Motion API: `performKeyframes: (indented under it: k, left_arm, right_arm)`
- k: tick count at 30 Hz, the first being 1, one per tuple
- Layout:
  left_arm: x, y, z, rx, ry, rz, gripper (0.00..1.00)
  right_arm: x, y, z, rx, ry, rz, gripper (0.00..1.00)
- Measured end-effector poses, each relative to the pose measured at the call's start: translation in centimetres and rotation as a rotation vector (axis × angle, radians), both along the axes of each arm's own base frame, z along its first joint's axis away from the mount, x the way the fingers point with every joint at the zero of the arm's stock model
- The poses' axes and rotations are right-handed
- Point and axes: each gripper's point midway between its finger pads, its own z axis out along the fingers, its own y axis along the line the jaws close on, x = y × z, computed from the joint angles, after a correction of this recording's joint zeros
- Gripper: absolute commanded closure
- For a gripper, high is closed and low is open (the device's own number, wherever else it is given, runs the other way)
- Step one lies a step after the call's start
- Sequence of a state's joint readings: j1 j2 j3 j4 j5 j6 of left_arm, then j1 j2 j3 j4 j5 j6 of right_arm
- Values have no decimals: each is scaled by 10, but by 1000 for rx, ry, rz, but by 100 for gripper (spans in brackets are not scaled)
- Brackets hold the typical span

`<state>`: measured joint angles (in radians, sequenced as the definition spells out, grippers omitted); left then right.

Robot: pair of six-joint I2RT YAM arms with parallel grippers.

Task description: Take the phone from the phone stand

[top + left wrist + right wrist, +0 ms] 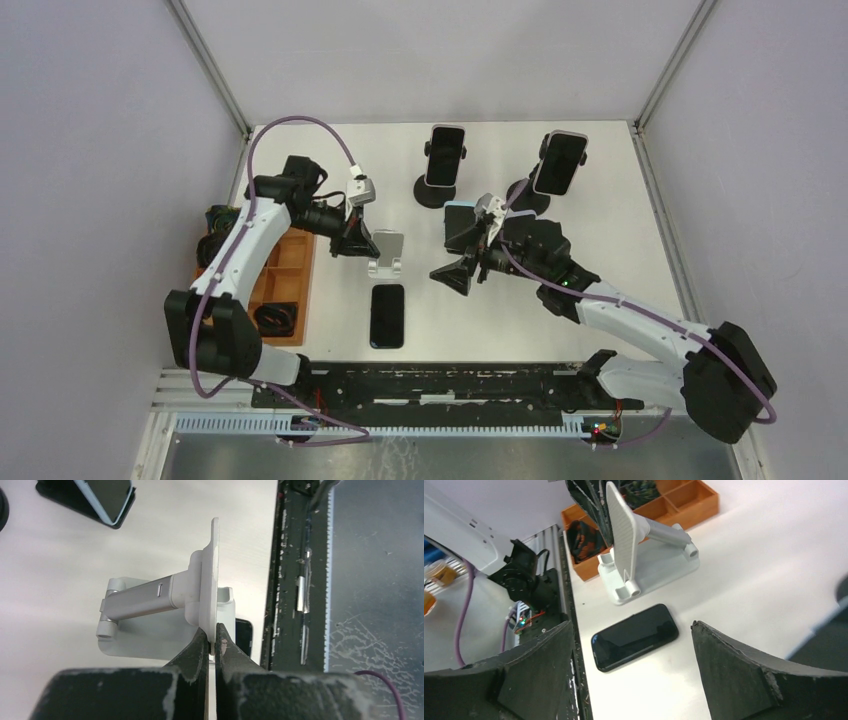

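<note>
1. Phone [387, 315]: black, lying flat and screen up on the white table [500, 330], close to the near edge. It is off its holder and just in front of it. No finger touches it.

2. Right gripper [462, 272]: I see its jaws spread wide and holding nothing. It hangs above the table to the right of the phone. From its wrist camera the phone sits between the two fingers but well below them.

3. Phone stand [386, 250]: white, with a folding arm, upright just behind the phone. Its cradle carries nothing.

4. Left gripper [215, 632]: pressed together on the thin edge of the stand's back plate, pinching it from the left side.

5. Wooden tray [306, 290]: orange, divided into compartments, left of the stand, with dark coiled items inside. I cannot tell what they are.

6. Far row: two more phones [445, 155] [560, 163] propped on black holders towards the back of the table.
</note>
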<state>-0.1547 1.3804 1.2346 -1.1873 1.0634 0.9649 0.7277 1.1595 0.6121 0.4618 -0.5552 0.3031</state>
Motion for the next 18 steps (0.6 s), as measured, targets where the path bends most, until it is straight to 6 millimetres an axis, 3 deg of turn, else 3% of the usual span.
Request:
performKeyframes:
  k: [10, 18]
  left_arm:
    - [83, -4, -57, 59, 106, -55, 98]
    - [121, -1, -89, 77, 105, -76, 98]
  right_arm:
    - [12, -42, -6, -49, 5, -207, 2]
    - [16, -58, -17, -73, 6, -295, 2]
